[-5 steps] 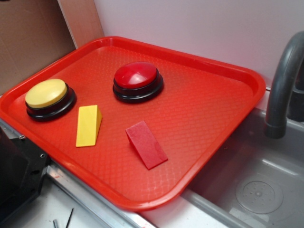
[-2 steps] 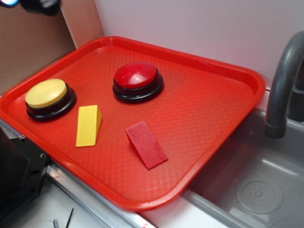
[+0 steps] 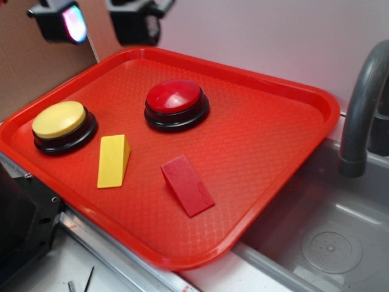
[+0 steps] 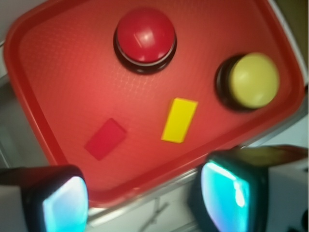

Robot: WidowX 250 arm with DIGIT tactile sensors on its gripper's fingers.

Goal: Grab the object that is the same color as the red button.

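The red wedge (image 3: pixel 187 184) lies on the red tray (image 3: pixel 273 140), near its front edge; in the wrist view the red wedge (image 4: pixel 105 138) is left of centre. The red button (image 3: pixel 176 103) stands behind it toward the tray's back, and the red button (image 4: pixel 145 38) shows at the top of the wrist view. My gripper (image 3: pixel 97 21) hangs high over the tray's far left corner, well away from the wedge. Its jaws stand wide apart with nothing between them, and the gripper (image 4: pixel 145 198) frames the tray's front rim.
A yellow button (image 3: pixel 64 126) on a black base and a yellow wedge (image 3: pixel 113 160) sit on the tray's left side. A grey sink basin (image 3: pixel 328 243) with a grey faucet (image 3: pixel 364 103) lies to the right. A brown board (image 3: pixel 36 48) stands behind at left.
My gripper has come into the exterior view at the top left, moving down and to the right. The things on the tray have not moved.
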